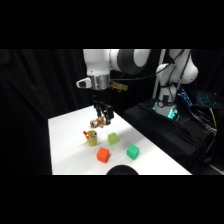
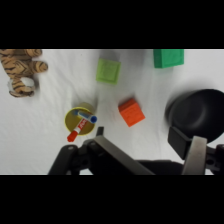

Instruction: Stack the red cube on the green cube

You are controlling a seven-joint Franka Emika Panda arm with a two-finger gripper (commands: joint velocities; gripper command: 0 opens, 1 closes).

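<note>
— Where was the red cube point(image 1: 103, 155) when you looked?

— It sat on the white bench point(image 1: 65, 150), toward the near edge, alone and untouched. The green cube point(image 1: 132, 152) stood near it, apart from it, and a lime cube point(image 1: 113, 138) lay a little farther back, between the two.

— And the arm?

— The tool point(image 1: 102, 116) hung above the back part of the bench, well clear of the cubes, with a small striped toy tiger point(image 1: 98, 122) just below it. From the wrist camera the tool point(image 2: 145, 150) showed its two fingers standing apart with nothing between them, so it was spread and empty.

— Anything else on the bench?

— A yellow cup point(image 1: 91, 138) with markers in it stood just beside the red cube, toward the back. In the wrist view that cup point(image 2: 80, 121) held a red marker and a blue one, the red cube point(image 2: 131, 111) lay beside it, and a black bowl point(image 2: 197, 116) rested near the edge.
</note>
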